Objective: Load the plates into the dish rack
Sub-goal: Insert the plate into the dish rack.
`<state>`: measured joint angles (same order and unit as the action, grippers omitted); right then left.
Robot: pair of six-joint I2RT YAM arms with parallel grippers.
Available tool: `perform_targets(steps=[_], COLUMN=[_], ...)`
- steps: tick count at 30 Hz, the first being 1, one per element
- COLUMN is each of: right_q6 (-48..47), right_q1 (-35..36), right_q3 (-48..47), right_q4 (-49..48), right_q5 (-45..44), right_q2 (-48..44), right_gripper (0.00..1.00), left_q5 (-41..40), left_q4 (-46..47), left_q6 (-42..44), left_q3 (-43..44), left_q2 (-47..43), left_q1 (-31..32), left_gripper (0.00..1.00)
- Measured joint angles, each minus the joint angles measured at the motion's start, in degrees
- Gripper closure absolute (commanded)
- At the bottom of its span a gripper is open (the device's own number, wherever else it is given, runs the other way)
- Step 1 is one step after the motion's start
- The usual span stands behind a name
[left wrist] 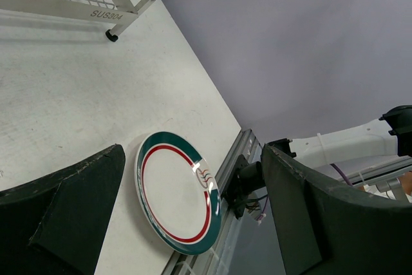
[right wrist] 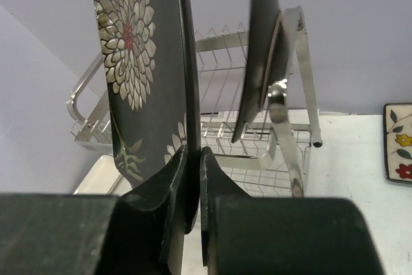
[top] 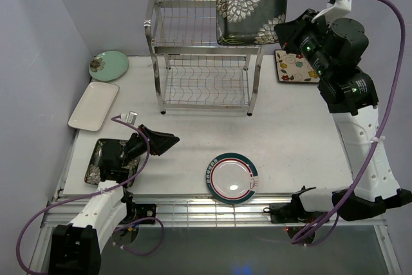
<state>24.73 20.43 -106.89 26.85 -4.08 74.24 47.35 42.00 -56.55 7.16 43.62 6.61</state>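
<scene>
Working over a white table point(top: 290, 133) enclosed by plain pale violet-grey walls, I operate two arms.

Right gripper point(right wrist: 193, 159): the jaws are clamped on the lower edge of a dark floral square plate point(right wrist: 145, 62). The plate stands on edge, raised off the surface. The dish rack point(top: 203, 62) stands just beyond the plate, with the plate level with the right end of its upper tier. The cream flowered square plate point(top: 294, 66) lies flat on the table below this gripper.

Left gripper point(left wrist: 193, 152): the jaws are spread wide and grip nothing. The teal-rimmed round plate point(left wrist: 177, 191) lies flat on the table directly ahead, framed between the two fingers point(left wrist: 77, 204) and touching neither, close to the table's near edge. A second dark floral plate point(top: 100, 159) lies behind this gripper, partly under the arm. The white rectangular plate point(top: 94, 105) and the pale green round plate point(top: 108, 65) lie well off to its left.

Legible marking: "SUS304" point(left wrist: 111, 15) on the rack's base rail, ahead of the left gripper.
</scene>
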Motion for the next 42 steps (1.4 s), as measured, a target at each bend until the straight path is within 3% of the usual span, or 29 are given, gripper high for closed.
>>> perform_targets(steps=[8, 15, 20, 42], right_q6=[-8.5, -16.2, -22.6, -44.9], right_q1=[12.6, 16.7, 19.8, 22.8], right_q3=[-6.9, -6.8, -4.7, -6.3], right_q4=[-3.1, -7.1, -15.4, -40.4], right_q5=[-12.4, -23.7, -31.5, -43.8], right_q2=[6.2, 7.0, 7.3, 18.2], right_gripper=[0.92, 0.92, 0.92, 0.92], left_q5=[0.0, 0.0, 0.0, 0.0], left_q4=[0.0, 0.0, 0.0, 0.0], left_q6=[0.2, 0.2, 0.2, 0.2], left_q3=[0.0, 0.0, 0.0, 0.0], left_q2=[0.1, 0.1, 0.1, 0.5], left_q1=[0.0, 0.0, 0.0, 0.0], left_gripper=[0.02, 0.02, 0.02, 0.02])
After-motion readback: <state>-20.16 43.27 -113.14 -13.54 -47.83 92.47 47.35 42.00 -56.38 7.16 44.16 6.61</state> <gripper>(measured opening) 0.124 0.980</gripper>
